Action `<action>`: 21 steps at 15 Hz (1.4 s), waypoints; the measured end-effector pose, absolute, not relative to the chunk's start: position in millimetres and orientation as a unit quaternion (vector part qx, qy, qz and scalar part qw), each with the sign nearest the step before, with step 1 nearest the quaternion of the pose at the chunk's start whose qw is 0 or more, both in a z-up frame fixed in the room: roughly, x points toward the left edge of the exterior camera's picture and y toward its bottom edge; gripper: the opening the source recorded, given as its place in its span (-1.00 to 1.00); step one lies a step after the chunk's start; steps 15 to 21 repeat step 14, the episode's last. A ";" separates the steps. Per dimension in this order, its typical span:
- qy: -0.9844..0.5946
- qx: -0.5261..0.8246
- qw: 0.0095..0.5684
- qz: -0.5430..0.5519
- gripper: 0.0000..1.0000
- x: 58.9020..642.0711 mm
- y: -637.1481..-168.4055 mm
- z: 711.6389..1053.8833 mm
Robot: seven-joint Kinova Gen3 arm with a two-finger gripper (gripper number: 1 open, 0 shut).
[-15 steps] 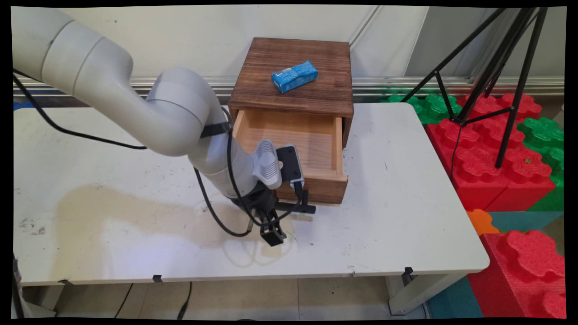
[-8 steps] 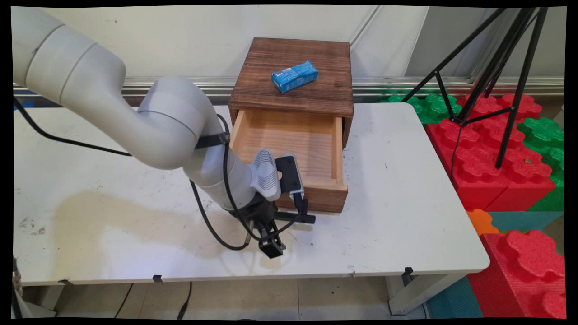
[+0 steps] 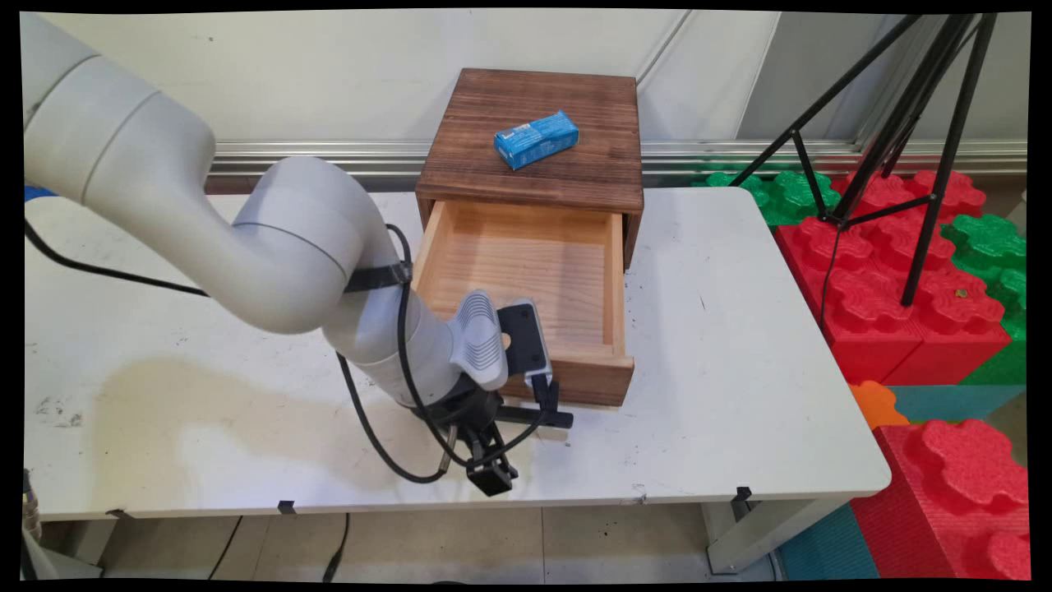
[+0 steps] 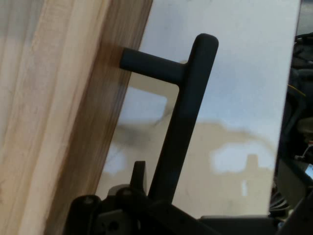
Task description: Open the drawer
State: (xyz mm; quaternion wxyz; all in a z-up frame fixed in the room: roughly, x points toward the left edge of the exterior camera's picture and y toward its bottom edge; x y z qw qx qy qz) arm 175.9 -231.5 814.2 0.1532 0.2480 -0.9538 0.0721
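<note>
The black two-finger gripper (image 3: 503, 417) is clamped narrow around the black T-shaped bar handle (image 4: 188, 112) of the pale wooden drawer (image 3: 526, 271), which stands open toward the white table's (image 3: 740, 370) near edge. The dark wooden cabinet (image 3: 592, 164) at the far edge carries a blue packet (image 3: 536, 139). Only the hand view shows the bar running between the fingers (image 4: 139, 177); only the main view shows the bare drawer bottom.
</note>
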 end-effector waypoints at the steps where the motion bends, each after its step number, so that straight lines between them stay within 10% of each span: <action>1: -0.954 0.248 0.153 0.071 1.00 175.4 -229.2 814.3; 21: -0.955 0.246 0.153 0.064 1.00 171.9 -207.4 814.7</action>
